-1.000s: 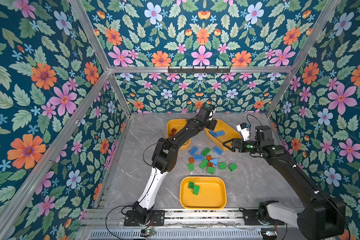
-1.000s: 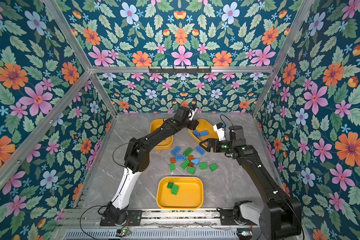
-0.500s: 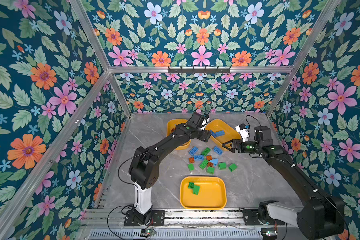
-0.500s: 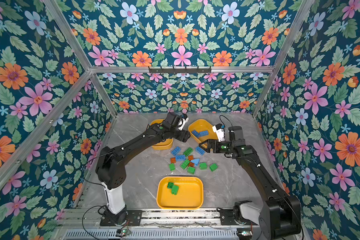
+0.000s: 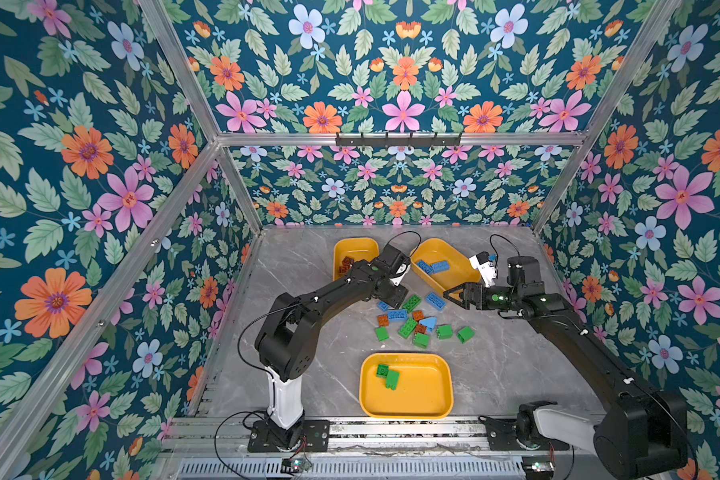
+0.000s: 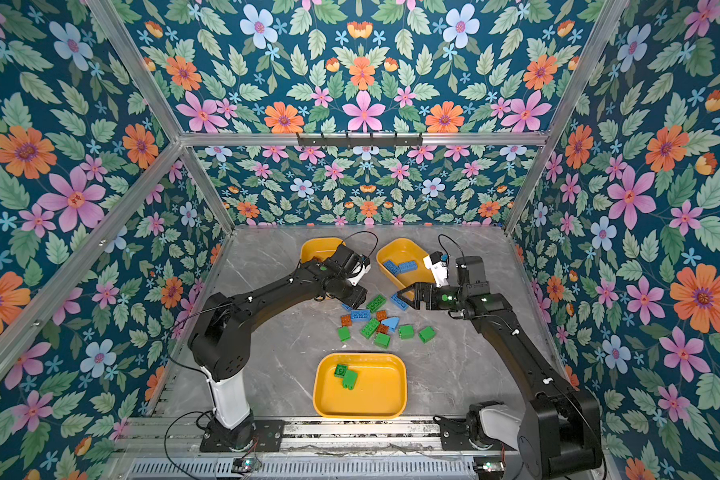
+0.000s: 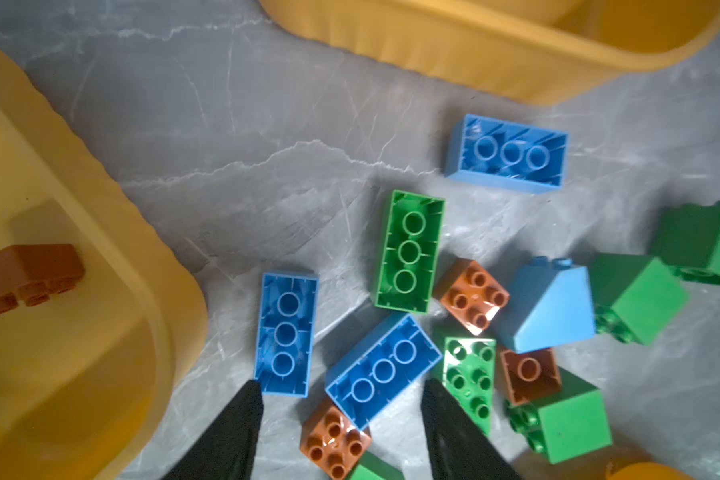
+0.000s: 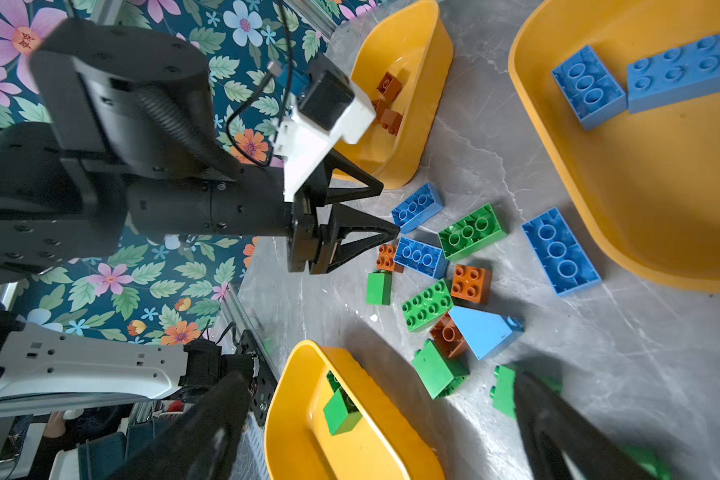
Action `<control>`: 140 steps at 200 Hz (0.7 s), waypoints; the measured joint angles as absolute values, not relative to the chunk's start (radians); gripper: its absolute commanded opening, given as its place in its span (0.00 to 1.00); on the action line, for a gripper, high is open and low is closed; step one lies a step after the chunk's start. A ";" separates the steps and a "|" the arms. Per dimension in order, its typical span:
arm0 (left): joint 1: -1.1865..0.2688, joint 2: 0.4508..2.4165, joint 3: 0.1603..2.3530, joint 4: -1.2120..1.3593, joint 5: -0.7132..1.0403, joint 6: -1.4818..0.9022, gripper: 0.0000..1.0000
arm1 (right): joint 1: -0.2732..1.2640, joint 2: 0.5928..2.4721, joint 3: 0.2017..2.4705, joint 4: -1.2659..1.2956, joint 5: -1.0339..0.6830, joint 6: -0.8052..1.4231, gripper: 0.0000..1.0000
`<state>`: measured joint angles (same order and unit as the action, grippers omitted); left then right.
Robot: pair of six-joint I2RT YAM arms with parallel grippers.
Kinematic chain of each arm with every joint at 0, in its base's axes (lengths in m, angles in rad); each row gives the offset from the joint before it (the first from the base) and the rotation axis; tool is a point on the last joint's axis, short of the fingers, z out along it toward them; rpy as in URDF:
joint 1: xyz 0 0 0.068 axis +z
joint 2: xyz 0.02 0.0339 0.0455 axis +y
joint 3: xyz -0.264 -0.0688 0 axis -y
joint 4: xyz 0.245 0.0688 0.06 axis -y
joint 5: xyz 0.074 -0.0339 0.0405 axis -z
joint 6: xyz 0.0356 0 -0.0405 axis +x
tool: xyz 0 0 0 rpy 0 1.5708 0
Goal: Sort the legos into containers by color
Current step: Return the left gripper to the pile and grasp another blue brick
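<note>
Currently your left gripper [image 7: 341,384] hangs spread over the upturned blue brick [image 7: 385,370]; centre it, clear of the reddish-brown brick [image 7: 335,442].

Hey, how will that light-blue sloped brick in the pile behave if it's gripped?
The light-blue sloped brick looks like rigid moulded plastic, so probably stiff. Its smooth slanted face may let jaws slip. Flat sides suggest it would slide, not roll.

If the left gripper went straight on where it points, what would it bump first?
The left gripper would probably meet the upside-down blue oblong brick between its open jaws; its height above the pile is unclear.
</note>
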<state>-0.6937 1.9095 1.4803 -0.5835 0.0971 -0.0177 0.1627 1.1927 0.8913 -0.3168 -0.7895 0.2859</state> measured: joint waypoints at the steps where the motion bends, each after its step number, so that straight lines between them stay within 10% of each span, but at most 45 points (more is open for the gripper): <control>1: -0.694 1.911 1.481 -0.584 0.096 -0.017 0.63 | 0.163 1.192 0.891 -0.317 -0.789 0.286 0.99; 140: -0.683 2.144 1.626 -0.640 -0.033 0.067 0.52 | 0.163 1.185 0.868 -0.317 -0.789 0.287 0.99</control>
